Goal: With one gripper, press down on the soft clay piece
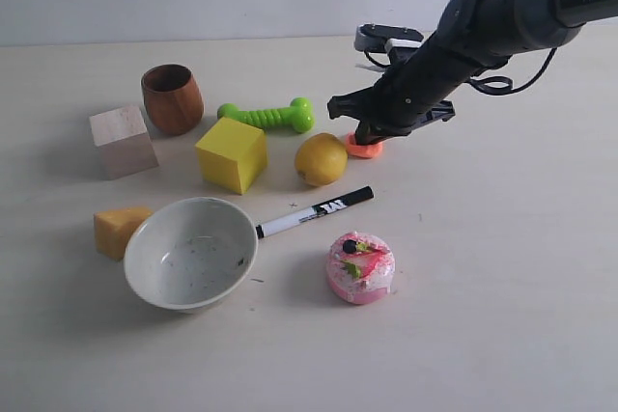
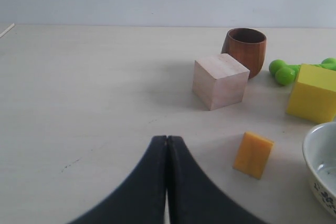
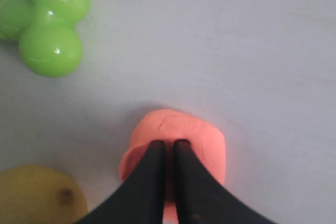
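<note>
The exterior camera sits high off the worktop's near edge, looking down and across to the far edge. The left wrist camera rides low toward the left edge and faces the far edge past the closed black left gripper (image 2: 167, 140). It shares the brown wooden cup (image 2: 244, 49), pale wooden cube (image 2: 219, 81) and yellow-orange cheese wedge (image 2: 253, 154) with the exterior. The right wrist camera looks steeply down from very close, sharing the green plastic bone toy (image 3: 50, 22), yellow lemon (image 3: 39, 195) and salmon-orange soft clay piece (image 3: 176, 124).

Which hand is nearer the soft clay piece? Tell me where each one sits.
Right. The right hand, shut, has its tips on the soft clay piece beside the lemon. The left hand, shut, sits apart, near the cheese wedge.
</note>
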{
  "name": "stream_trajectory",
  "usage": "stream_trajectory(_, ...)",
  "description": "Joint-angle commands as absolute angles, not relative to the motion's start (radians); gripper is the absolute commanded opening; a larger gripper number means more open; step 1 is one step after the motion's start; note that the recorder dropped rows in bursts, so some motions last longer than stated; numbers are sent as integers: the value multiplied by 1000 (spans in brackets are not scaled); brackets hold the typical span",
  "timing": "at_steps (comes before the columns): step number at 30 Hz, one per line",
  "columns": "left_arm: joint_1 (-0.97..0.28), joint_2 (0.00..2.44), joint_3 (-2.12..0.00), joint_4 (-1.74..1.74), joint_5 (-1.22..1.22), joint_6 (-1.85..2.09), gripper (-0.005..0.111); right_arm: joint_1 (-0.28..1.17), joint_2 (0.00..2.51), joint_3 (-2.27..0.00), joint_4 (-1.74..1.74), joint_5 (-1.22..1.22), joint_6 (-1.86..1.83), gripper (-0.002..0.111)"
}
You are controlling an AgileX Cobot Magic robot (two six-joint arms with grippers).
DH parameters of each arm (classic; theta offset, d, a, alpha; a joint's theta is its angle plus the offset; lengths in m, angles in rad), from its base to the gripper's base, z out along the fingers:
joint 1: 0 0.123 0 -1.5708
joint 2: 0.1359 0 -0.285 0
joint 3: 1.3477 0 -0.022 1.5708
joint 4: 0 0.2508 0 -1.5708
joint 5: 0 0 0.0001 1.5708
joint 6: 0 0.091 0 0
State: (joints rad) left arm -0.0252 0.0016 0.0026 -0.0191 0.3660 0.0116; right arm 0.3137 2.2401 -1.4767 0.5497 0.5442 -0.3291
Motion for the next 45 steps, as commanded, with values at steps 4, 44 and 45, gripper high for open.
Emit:
stream_trajectory(4,-31,0,0,-22,355,12,0,313,2231,-1473,537,535,-338,7)
stream_trajectory(44,-31,0,0,-22,355,12,0,313,2231,-1473,512,476,-329,37)
stream_trajectory(45,-31,0,0,-22,355,12,0,313,2231,-1473,512,480,-321,36)
